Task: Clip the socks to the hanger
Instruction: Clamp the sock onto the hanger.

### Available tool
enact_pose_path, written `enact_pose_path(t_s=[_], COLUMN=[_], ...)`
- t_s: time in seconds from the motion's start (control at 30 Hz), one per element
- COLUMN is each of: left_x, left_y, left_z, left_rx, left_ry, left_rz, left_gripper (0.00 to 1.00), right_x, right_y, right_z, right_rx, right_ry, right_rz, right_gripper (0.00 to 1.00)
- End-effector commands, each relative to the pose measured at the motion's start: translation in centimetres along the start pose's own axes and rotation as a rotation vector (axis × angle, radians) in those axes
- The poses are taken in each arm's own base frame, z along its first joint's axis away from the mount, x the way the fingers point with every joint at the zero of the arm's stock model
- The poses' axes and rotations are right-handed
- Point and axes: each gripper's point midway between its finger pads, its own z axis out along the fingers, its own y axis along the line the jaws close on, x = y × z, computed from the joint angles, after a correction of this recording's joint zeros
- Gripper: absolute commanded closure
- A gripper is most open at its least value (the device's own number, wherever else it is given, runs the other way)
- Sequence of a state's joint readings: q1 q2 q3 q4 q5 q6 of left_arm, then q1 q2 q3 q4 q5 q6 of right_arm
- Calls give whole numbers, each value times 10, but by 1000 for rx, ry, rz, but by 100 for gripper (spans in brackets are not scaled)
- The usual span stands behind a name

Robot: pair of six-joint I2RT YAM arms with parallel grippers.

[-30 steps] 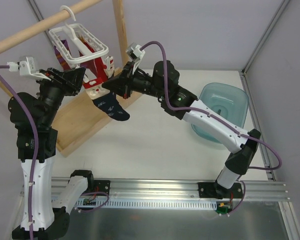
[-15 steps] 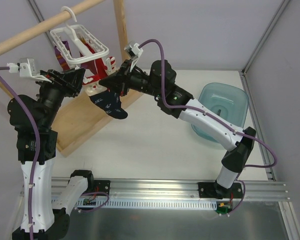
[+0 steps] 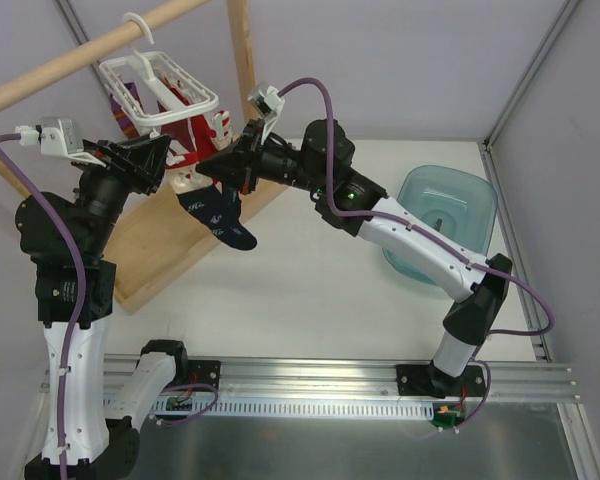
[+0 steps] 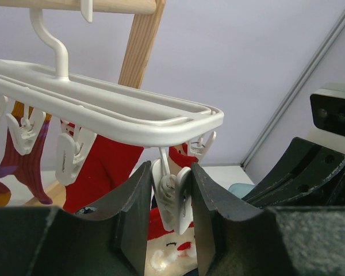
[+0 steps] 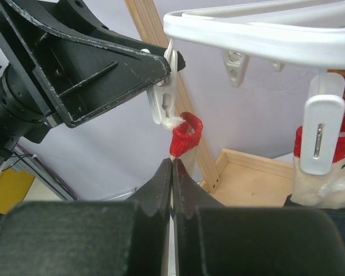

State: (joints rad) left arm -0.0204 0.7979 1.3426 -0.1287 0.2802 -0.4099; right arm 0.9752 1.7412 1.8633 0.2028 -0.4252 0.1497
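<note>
A: What does the right claw [image 5: 172, 164] hold?
B: Its fingers are pressed together on the red cuff [image 5: 185, 132] of the navy sock [image 3: 218, 212]. The sock hangs down from it, above the wooden base [image 3: 170, 250].
A: And the left claw [image 4: 171, 172]?
B: It pinches a white clip [image 4: 171, 198] from both sides. The cuff is just under this clip, nearly touching it.
A: Where is the clip attached?
B: It dangles from the white hanger [image 4: 132, 115], which hangs by its hook on the wooden rod [image 3: 70, 60]

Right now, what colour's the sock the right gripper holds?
Dark navy sock, white specks; clearest in top external.
</note>
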Motion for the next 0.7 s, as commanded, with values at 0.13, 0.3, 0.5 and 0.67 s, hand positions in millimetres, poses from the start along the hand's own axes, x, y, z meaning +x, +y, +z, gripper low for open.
enact_pose_path(t_s=[0.13, 0.3, 0.5, 0.67], left_x=[-20, -20, -25, -31], left_y=[-21, -24, -29, -36], left_z=[-1, -1, 0, 0], left_rx=[93, 113, 138, 169], left_ry=[-70, -74, -90, -106], left_rz=[31, 19, 10, 8], left_gripper=[97, 97, 97, 97], right_x=[-50, -53, -52, -46], right_y=[22, 27, 32, 32], right_z=[-16, -18, -23, -25], right_rx=[-119, -178, -195, -192], right_ry=[-123, -126, -113, -88], right_rz=[26, 50, 36, 32], right_gripper=[99, 99, 99, 99])
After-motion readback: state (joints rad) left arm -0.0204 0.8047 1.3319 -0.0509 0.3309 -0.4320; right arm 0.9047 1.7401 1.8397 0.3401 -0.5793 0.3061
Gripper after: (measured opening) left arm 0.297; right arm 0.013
